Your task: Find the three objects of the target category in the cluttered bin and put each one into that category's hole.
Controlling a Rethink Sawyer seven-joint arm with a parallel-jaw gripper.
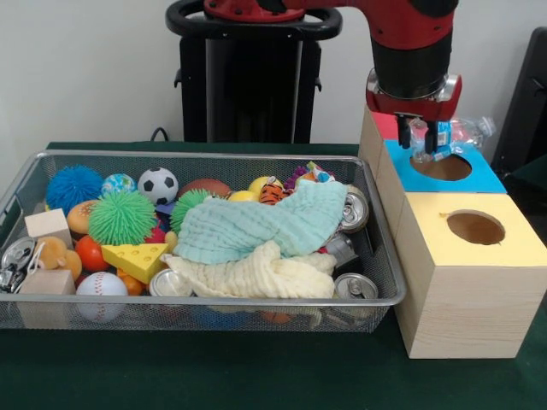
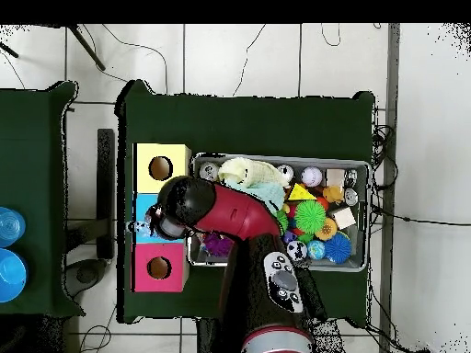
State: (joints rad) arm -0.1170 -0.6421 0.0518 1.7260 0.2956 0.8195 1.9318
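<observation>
The robot's hand (image 1: 430, 137) hangs right above the round hole in the blue box (image 1: 483, 175). It is clamped on a clear plastic bottle (image 1: 466, 132), which sticks out sideways past the hand, above the far side of the box. So this looks like the drop-off step: one bottle is at its hole and is about to go in.

The next move needs care. The bottle lies on its side and looks longer than the hole is wide, so I think it must tip end-down, or it may catch on the rim.

The blue box stands between the yellow box (image 1: 474, 278) and a pink box (image 2: 158, 267), all in a row beside the wire bin (image 1: 376, 303) on the green desk (image 1: 256, 376).

The bin is full of balls, a cheese wedge (image 1: 135, 259), wooden blocks and cans. Two cloths, a green cloth (image 1: 265, 226) and a cream cloth (image 1: 252, 275), cover the middle. I see no other bottle in the bin, but one might be hiding under the cloths. The hand would have to look there next.
</observation>
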